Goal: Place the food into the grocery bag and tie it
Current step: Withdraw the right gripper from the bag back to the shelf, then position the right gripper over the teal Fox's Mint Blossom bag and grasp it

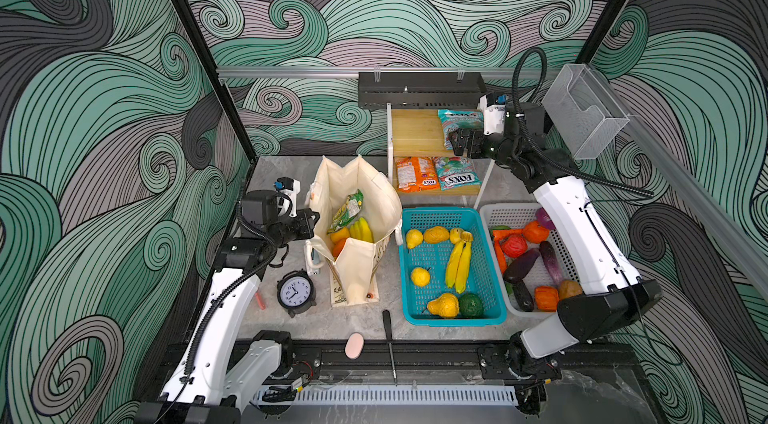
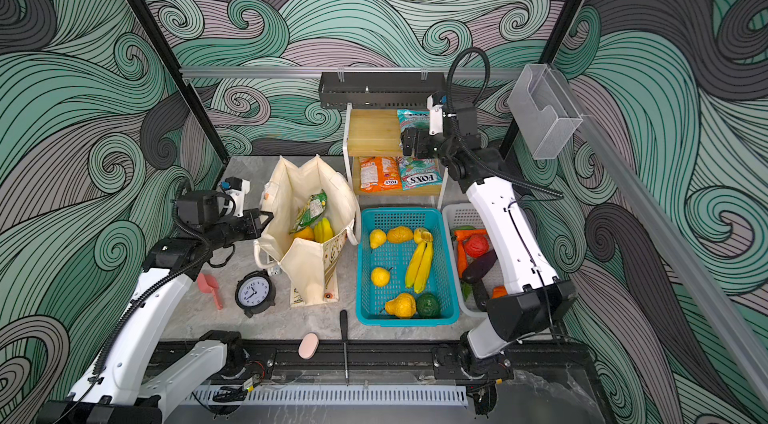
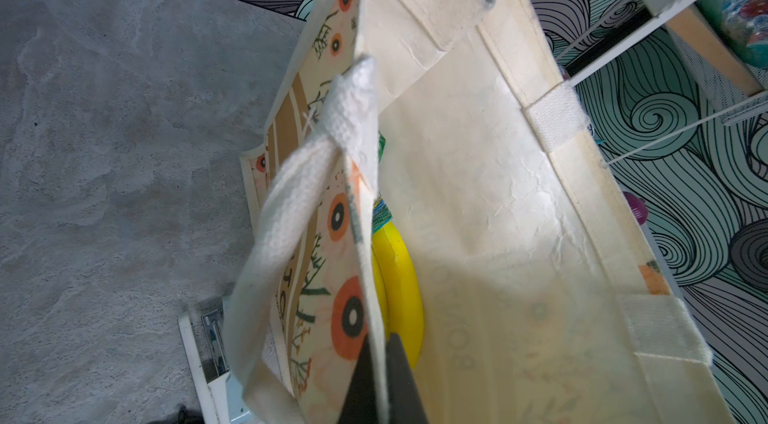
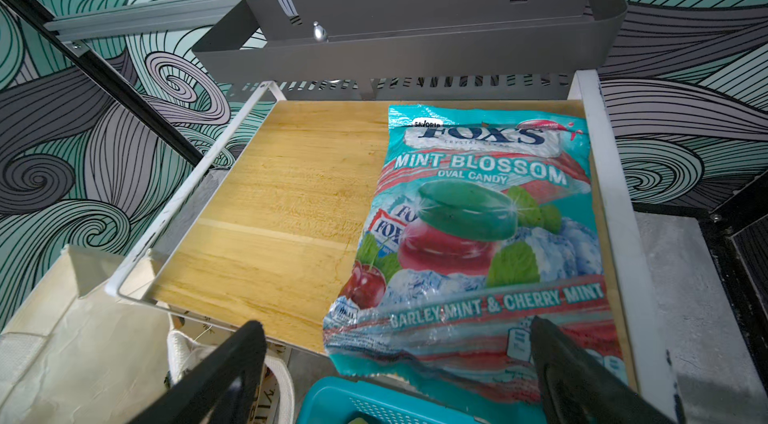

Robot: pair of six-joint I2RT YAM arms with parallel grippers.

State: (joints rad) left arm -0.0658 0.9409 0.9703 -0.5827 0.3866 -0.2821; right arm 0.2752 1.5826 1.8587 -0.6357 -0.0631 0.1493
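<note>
**Right hand (image 1: 456, 142) at the top shelf (image 1: 415, 130).** The fingers were spread wide and nothing was held. The teal packet (image 4: 478, 234) was laid flat on the right part of that shelf. Its long axis ran near to far, roughly in line with the hand's reach.

In the right wrist view the packet's near short end was seen between the two fingers (image 4: 232, 363) and appeared to jut slightly past the shelf's near edge. Whether it was touched could not be told. The packet thus lay just ahead of the hand, toward the far side, and a short advance along the long axis was judged to be what the grasp required.

The bag (image 1: 336, 180) was stood on the table to the left of the shelf and nearer, mouth upward, so a carry leftward and nearward was to be expected afterwards. The left hand (image 3: 380, 368) was closed on the bag's left wall, by which the mouth was held open. It was well apart from the teal packet, and the right arm was plainly the nearer.

A green packet (image 1: 347, 209) and a banana (image 1: 361, 228) were already lodged inside the bag.
</note>
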